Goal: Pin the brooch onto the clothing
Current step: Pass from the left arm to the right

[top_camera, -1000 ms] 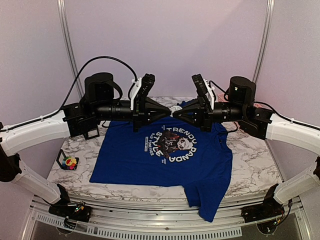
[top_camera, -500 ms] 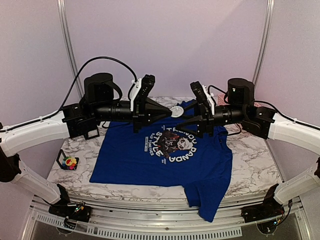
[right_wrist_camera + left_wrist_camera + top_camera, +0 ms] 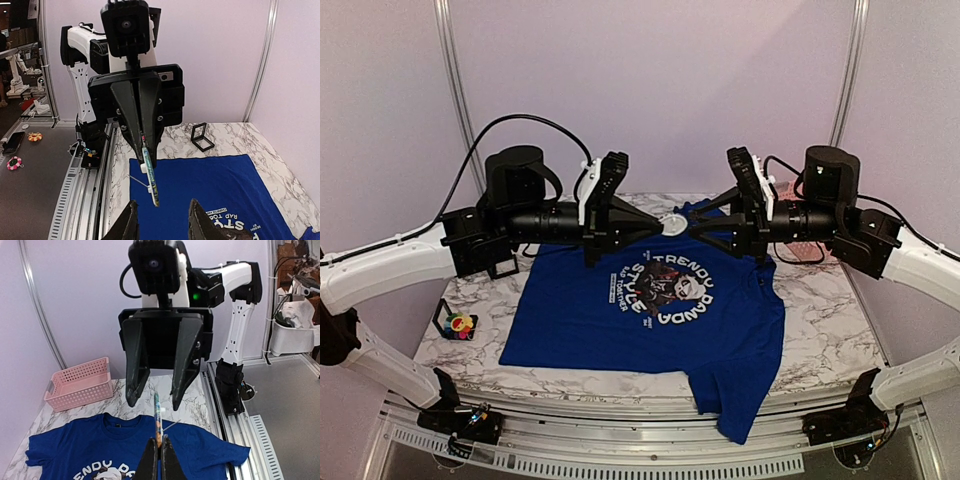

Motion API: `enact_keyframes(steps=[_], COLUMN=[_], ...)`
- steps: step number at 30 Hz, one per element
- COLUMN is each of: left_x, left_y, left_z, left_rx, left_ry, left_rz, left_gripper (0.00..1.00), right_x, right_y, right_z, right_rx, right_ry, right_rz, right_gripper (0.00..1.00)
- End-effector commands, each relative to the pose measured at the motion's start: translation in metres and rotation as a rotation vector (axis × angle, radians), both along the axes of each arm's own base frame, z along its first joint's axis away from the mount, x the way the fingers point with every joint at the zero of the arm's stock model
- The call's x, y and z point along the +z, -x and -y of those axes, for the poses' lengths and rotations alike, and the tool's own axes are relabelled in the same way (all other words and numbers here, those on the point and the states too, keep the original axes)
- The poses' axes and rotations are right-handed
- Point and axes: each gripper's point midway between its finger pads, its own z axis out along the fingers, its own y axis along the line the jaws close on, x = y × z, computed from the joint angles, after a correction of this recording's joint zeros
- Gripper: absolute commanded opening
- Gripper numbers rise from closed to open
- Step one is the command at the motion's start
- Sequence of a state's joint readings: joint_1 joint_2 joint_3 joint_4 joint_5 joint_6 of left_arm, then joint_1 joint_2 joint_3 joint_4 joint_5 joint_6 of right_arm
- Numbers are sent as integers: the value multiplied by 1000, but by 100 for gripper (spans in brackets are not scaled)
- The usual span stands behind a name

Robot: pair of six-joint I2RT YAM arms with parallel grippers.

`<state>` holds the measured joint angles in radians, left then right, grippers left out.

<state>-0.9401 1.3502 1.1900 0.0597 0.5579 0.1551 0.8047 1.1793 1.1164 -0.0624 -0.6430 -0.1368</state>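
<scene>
Left tool (image 3: pixel 158 444) is clenching the brooch (image 3: pixel 158 415) by its rim, holding it up in the air over the collar end of the clothing (image 3: pixel 70 447), which is lying flat on the bench (image 3: pixel 820 330). Right tool (image 3: pixel 154 403) is facing it nose to nose, jaws standing apart and gripping nothing.

Here is where I am seeing the danger. The pin (image 3: pixel 171 425) is sticking out sideways as a thin bare wire. If the right tool comes in off-line, it is likely bending that wire or twisting the brooch round in its narrow edge grip. A twist could mean a drop onto the shirt. The fabric is also lying loose, so a push from the pin may just bunch it instead of piercing it.

The top view is showing the brooch as a pale round face, sitting just beside the right tool's tips. It is also showing one shirt corner drooping over the near bench edge. It is not showing the pin at all.

The left wrist view is giving the brooch edge-on, with a coloured rim and the pin, plus a pink basket (image 3: pixel 80 382) behind. The right wrist view is adding a black frame holder (image 3: pixel 202 136) beyond the shirt.
</scene>
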Motion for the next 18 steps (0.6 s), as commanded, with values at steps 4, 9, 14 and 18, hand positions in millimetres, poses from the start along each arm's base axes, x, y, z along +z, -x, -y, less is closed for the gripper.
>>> enact_keyframes(steps=[4, 9, 14, 18], left_x=[-6, -6, -6, -8], left_y=[11, 10, 11, 10], left_z=[1, 1, 1, 2], left_rx=[-23, -25, -28, -22], left_ry=[-22, -23, -18, -21], left_rz=[-1, 1, 2, -2], left_gripper=[0, 0, 0, 0], right_x=[14, 9, 2, -4], right_y=[2, 0, -3, -3], right_z=[-12, -18, -20, -22], right_rx=[72, 85, 87, 89], right_ry=[-39, -28, -9, 10], right_rz=[23, 2, -22, -40], right_gripper=[26, 14, 5, 0])
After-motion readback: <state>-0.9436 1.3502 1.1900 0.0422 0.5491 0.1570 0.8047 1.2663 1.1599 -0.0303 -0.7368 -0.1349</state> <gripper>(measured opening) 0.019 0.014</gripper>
